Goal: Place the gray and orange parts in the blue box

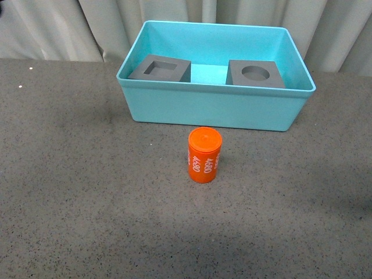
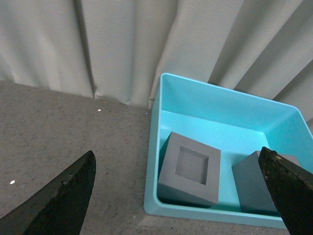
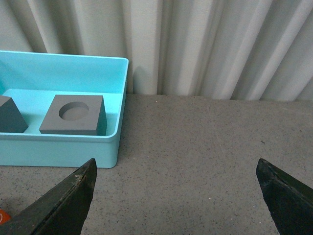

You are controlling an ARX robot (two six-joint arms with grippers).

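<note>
The blue box (image 1: 215, 110) stands at the back middle of the table. Inside it lie the gray cube with a square recess (image 1: 160, 68) on the left and the gray cube with a round recess (image 1: 256, 74) on the right. The orange cylinder marked "4680" (image 1: 204, 155) stands upright on the table just in front of the box. Neither arm shows in the front view. My left gripper (image 2: 178, 196) is open and empty, pointing toward the box's left end (image 2: 152, 161) and the square-recess cube (image 2: 190, 169). My right gripper (image 3: 176, 196) is open and empty, pointing toward bare table right of the box (image 3: 73, 149); the round-recess cube (image 3: 73, 115) shows there.
A pale pleated curtain (image 1: 58, 23) hangs behind the table. The table top (image 1: 87, 203) is dark speckled gray felt. A sliver of orange (image 3: 4, 216) shows at the edge of the right wrist view.
</note>
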